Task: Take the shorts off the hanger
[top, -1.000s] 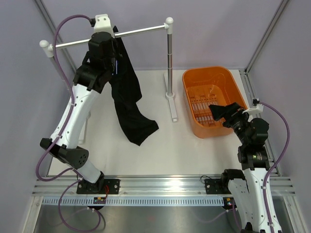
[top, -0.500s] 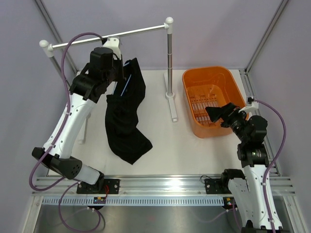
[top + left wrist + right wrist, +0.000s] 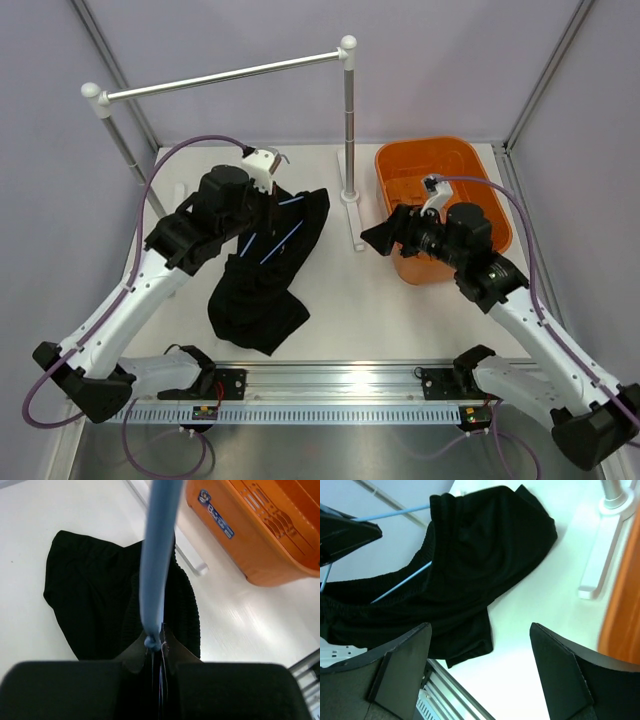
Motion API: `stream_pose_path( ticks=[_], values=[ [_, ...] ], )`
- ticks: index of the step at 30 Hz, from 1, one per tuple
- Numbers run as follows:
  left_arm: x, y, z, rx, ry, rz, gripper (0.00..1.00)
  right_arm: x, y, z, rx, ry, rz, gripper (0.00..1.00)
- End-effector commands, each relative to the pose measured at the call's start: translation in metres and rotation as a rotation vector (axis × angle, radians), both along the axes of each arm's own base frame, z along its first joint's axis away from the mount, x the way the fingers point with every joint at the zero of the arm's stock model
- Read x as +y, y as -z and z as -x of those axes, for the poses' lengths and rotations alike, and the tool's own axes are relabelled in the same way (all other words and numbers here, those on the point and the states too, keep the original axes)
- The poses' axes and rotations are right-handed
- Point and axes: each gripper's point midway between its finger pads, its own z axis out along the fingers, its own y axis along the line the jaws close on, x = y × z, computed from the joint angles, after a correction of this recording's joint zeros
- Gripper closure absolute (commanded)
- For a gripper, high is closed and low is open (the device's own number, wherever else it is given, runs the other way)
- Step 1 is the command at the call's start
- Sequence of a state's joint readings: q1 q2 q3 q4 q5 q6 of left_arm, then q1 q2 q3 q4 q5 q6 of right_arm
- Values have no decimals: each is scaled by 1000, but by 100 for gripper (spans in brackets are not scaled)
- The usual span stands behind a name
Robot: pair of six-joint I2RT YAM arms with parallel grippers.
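Bright, even light; faint shadows; sheen on the table (image 3: 250, 615); the hanger (image 3: 156, 555) blurs close-up.

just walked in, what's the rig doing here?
The left gripper is shut on the light-blue hanger, which is off the silver rail and held low over the table. The black shorts hang on it, their lower end bunched on the table. The right gripper is open, pointed at the shorts, touching nothing.
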State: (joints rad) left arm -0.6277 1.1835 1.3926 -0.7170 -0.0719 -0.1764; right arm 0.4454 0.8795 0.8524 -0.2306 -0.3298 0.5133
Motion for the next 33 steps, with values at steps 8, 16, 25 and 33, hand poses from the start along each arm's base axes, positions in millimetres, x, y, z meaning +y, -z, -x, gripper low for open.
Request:
stream_pose_path(
  ticks=[8,16,25,33],
  values=[
    [-12,-23,30,-101,95,100,100,89,-10,-10,-10,-12,124,18],
    [-13,-21,39,-99,113,100,100,147,2,-32,3,33,232,20],
    [-5,-26,48,-113,107,97,100,130,9,-60,-12,223,319,56],
    [3,-34,64,-120,134,113,100,114,5,-77,-40,331,398,100]
  ],
)
